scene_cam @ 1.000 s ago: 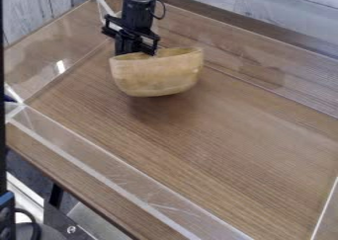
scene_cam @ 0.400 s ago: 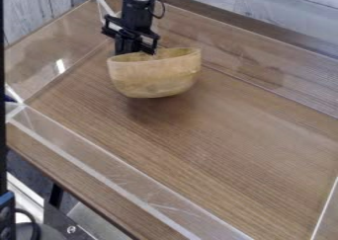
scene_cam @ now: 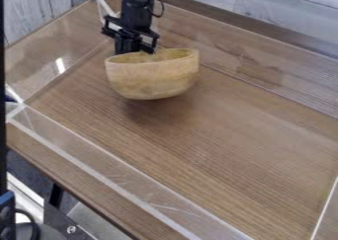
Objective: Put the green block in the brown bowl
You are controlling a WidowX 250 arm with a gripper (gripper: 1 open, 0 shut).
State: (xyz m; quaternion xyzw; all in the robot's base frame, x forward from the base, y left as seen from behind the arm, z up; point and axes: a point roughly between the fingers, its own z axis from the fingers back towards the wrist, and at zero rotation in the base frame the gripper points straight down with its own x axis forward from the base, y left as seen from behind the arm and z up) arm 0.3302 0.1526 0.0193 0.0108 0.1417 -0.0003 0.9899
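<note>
The green block is nowhere we can make out: no green shows on the table (scene_cam: pixel 199 145), and if the block is present it is hidden by the gripper (scene_cam: pixel 132 48) or behind the near wall of the brown bowl (scene_cam: pixel 153 73). The bowl sits in the upper left of the frame, tipped slightly so its opening faces up and back. The gripper hangs at the bowl's far rim, pointing steeply down, its fingers drawn together; whether they pinch the block we cannot tell.

We judge the block, a small plain bar, to be light and stiff, unlikely to break, though smooth faces could slip from a loose pinch. We would take it across its narrow width near mid-length. The bowl looks light enough to tip or slide if nudged.
</note>
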